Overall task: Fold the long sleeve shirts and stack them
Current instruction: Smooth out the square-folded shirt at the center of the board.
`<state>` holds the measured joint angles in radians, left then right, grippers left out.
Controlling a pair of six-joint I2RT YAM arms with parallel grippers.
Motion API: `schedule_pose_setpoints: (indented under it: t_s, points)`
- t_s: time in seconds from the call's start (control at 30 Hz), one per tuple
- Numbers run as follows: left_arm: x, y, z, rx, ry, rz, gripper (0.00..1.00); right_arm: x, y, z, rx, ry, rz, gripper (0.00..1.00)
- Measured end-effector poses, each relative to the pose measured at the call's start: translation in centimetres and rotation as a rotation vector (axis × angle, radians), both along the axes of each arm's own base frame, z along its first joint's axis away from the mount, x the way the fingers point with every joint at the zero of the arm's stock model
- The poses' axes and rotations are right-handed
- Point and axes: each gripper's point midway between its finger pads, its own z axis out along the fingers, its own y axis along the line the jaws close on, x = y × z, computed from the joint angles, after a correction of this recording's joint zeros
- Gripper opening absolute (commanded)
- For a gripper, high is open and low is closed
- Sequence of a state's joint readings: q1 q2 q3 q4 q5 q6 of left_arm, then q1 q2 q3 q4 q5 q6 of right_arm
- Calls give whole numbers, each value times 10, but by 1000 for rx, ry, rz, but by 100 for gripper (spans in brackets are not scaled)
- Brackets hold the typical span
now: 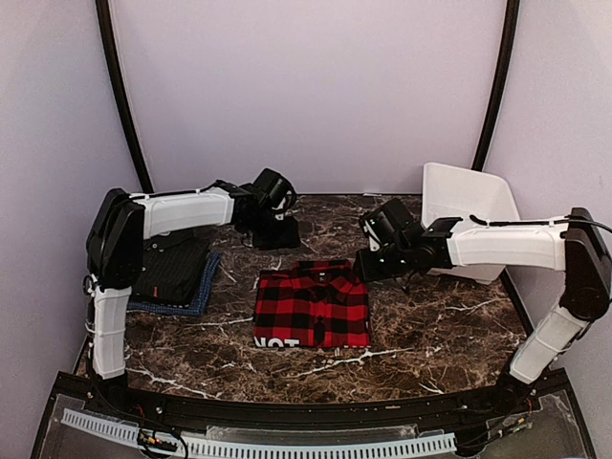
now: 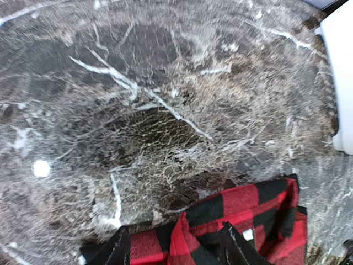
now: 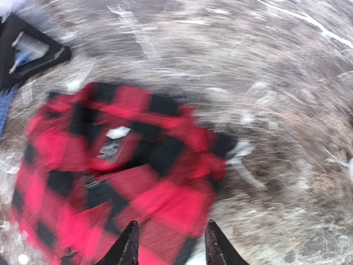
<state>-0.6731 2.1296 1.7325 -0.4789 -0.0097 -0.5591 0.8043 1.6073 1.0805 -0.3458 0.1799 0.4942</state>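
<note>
The red-and-black checked shirt [image 1: 311, 306] lies folded flat in the middle of the table, with white letters on black at its front left corner. My left gripper [image 1: 277, 229] hangs behind the shirt's far left corner. In the left wrist view that gripper [image 2: 174, 251] is open, with the checked shirt's collar edge [image 2: 242, 207] below it. My right gripper [image 1: 368, 258] hovers at the far right corner. It [image 3: 172, 243] is open over the checked cloth [image 3: 116, 171], and the view is blurred. The black shirt [image 1: 172, 268] lies folded on the blue one [image 1: 201, 298] at the left.
A white plastic basket [image 1: 464, 215] stands tilted at the back right, behind my right arm; its edge [image 2: 339, 77] also shows in the left wrist view. The dark marble table [image 1: 430, 335] is walled in by pale panels at the back and sides.
</note>
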Motion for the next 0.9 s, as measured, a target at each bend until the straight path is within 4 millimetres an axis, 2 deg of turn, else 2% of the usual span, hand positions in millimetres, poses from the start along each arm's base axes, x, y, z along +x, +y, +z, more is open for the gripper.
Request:
schedule_pose_setpoints:
  t_s: [0.07,0.13,0.2,0.27,0.37,0.53,0.7,0.83,0.9]
  points:
    - [-2,4,20,-20,-31,2,54,-14,15,8,46,5,46,23]
    - [-9,13,36,-36,-51,7,54,-27,25,6,80,27,86,19]
    - [-20,21,47,-52,-58,7,53,-43,31,-8,105,76,116,18]
    - [-28,25,53,-68,-59,4,54,-55,27,-26,111,132,123,18]
    - [-42,33,49,-76,-41,4,53,-74,17,-56,107,217,113,18]
    - [-64,48,26,-61,18,13,53,-93,6,-91,112,303,91,20]
    - [-76,67,19,-51,44,37,53,-95,3,-86,139,298,65,28]
    - [-80,78,27,-62,29,60,53,-91,-4,-68,146,257,36,41]
    - [-82,83,31,-68,19,71,53,-85,-7,-57,157,221,20,43]
